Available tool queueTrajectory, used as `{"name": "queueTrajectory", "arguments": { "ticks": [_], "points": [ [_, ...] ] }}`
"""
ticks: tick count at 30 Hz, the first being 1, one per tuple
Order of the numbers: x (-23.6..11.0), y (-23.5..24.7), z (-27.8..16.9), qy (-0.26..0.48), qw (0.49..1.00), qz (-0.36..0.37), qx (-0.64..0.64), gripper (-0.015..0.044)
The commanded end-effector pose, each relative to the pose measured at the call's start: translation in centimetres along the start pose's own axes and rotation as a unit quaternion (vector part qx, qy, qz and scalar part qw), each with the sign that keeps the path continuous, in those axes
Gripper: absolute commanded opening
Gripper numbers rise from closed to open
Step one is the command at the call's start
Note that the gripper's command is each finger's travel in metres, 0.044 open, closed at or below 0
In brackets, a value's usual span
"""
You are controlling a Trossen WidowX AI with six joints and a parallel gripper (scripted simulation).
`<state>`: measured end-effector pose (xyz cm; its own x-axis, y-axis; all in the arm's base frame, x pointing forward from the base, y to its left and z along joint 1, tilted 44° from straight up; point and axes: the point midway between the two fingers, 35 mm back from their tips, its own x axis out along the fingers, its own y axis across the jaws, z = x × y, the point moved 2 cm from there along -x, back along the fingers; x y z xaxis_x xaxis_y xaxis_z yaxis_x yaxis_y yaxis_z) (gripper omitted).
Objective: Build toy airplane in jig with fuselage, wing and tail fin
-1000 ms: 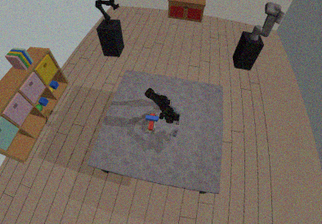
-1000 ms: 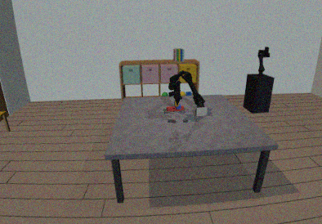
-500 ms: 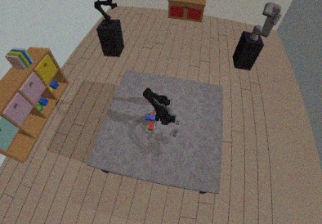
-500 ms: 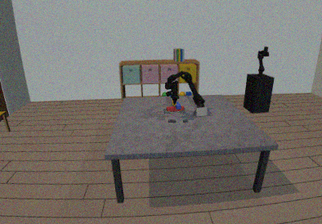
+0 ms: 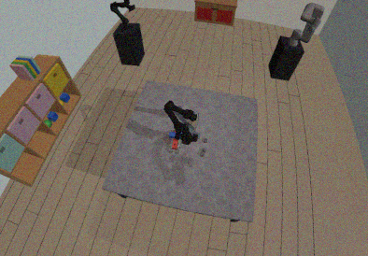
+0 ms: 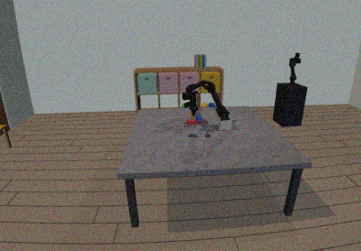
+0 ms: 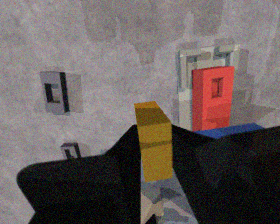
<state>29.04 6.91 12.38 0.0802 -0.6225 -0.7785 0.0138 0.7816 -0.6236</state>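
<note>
My gripper (image 7: 147,127) (image 5: 185,135) (image 6: 194,113) is shut on the yellow tail fin (image 7: 153,137), which stands upright between the black fingers. The red fuselage (image 7: 211,107) (image 5: 176,144) (image 6: 194,123) lies flat in the grey jig cradle (image 7: 185,65), ahead and to the right of the fin. A dark rectangular socket shows on its top near the far end. The blue wing (image 7: 230,131) (image 5: 172,135) (image 6: 200,118) lies across the fuselage's near end, partly hidden by my right finger. The gripper hangs above the table, just short of the jig.
Two small grey part stands (image 7: 61,92) (image 7: 71,150) sit on the grey table (image 5: 187,185) (image 6: 206,158) left of the jig. Off the table stand a shelf unit (image 5: 33,115) (image 6: 179,82), two black pedestals (image 5: 128,42) (image 5: 286,56) and an orange cabinet (image 5: 216,8).
</note>
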Motion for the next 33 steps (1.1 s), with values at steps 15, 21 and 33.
{"name": "queueTrajectory", "arguments": {
  "ticks": [15, 21, 33],
  "points": [
    [1.0, -5.7, 1.0, 0.000, 1.000, -0.021, -0.008, 0.0000],
    [1.2, -7.5, 1.1, 0.002, 1.000, -0.029, -0.011, 0.0000],
    [1.7, -10.5, 1.0, 0.007, 0.999, -0.043, -0.016, 0.0000]
  ]
}}
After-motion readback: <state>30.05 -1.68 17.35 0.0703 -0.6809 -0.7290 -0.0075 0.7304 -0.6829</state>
